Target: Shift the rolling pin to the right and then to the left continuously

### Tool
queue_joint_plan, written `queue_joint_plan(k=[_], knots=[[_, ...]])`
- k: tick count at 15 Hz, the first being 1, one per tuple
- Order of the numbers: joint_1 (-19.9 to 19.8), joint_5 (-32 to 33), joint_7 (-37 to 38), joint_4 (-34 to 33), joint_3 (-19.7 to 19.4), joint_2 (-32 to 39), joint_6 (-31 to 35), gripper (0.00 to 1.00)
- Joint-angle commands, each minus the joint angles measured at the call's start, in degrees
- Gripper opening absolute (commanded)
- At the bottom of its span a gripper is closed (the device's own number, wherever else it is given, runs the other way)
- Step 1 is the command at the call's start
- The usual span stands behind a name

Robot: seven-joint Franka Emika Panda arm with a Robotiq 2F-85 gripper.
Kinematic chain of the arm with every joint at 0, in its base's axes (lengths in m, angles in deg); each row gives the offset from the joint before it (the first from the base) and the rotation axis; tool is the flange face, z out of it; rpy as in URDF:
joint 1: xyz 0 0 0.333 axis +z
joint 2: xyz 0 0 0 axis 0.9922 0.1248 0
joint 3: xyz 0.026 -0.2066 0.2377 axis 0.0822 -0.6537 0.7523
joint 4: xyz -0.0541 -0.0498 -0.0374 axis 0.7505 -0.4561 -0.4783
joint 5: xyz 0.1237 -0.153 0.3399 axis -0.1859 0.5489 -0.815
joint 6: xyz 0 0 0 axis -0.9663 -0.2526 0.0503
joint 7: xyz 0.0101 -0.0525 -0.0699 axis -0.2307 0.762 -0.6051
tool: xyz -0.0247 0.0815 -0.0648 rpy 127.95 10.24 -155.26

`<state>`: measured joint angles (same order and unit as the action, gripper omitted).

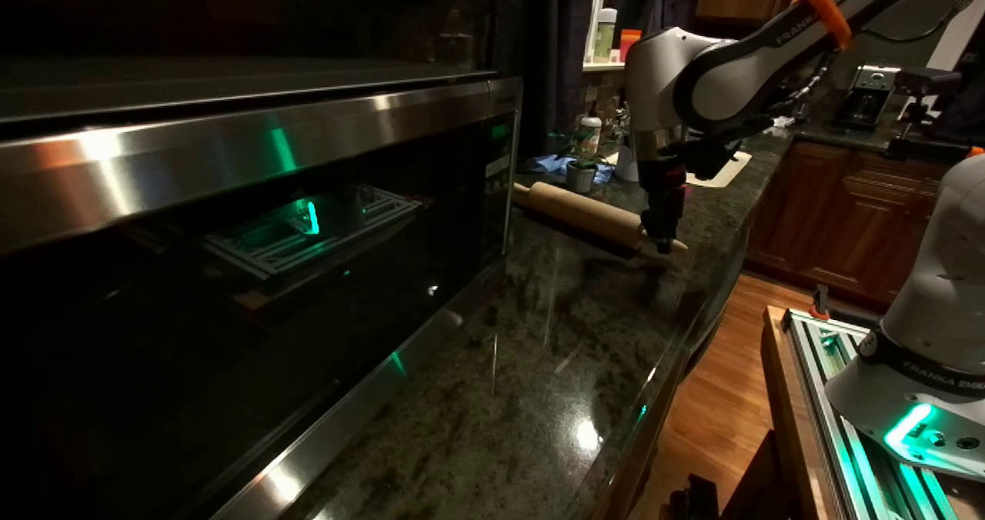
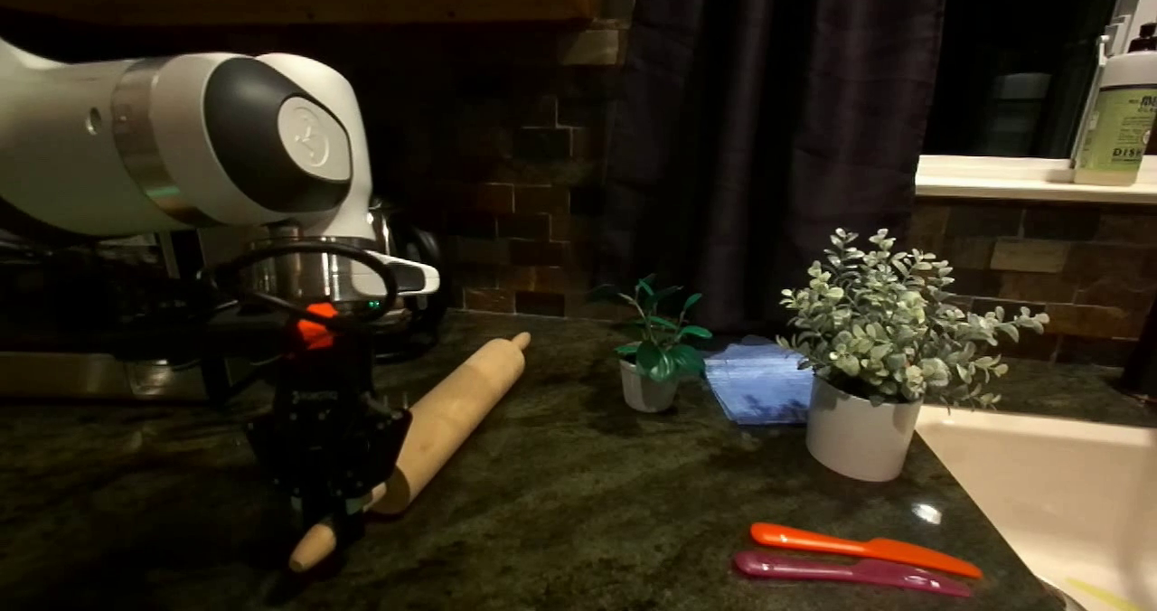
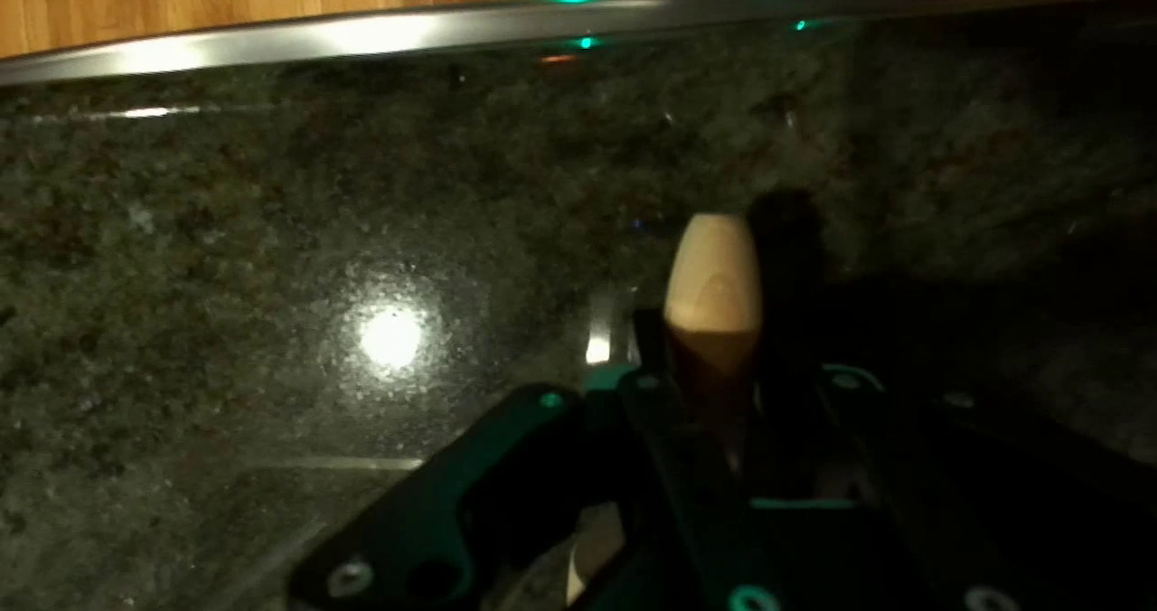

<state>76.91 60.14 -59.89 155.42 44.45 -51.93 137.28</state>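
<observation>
In an exterior view we look along the worktop (image 1: 492, 397) past a near microwave (image 1: 369, 281), in an exterior view towards the curtain (image 2: 768, 141), both sharing rolling pin (image 2: 459, 412) and gripper (image 2: 330, 513), while the wrist view looks steeply down from close above

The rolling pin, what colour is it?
The rolling pin is light tan, the colour of pale wood; it shows best in an exterior view.
</observation>
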Motion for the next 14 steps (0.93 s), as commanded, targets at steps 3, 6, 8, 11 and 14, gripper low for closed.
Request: queue_joint_plan(k=[3, 6, 8, 11, 14], knots=[[-1.7, -4.8, 6.2, -1.2, -1.9, 1.0, -0.7, 0.07], [-2.0, -6.4, 8.1, -1.4, -2.1, 1.4, -0.5, 0.07], [-2.0, -7.1, 8.9, -1.5, -2.1, 1.4, -0.3, 0.07], [-2.0, -7.6, 9.7, -1.4, -2.0, 1.4, -0.2, 0.07], [-2.1, -6.4, 10.1, -1.2, -1.8, 1.1, -0.9, 0.53]])
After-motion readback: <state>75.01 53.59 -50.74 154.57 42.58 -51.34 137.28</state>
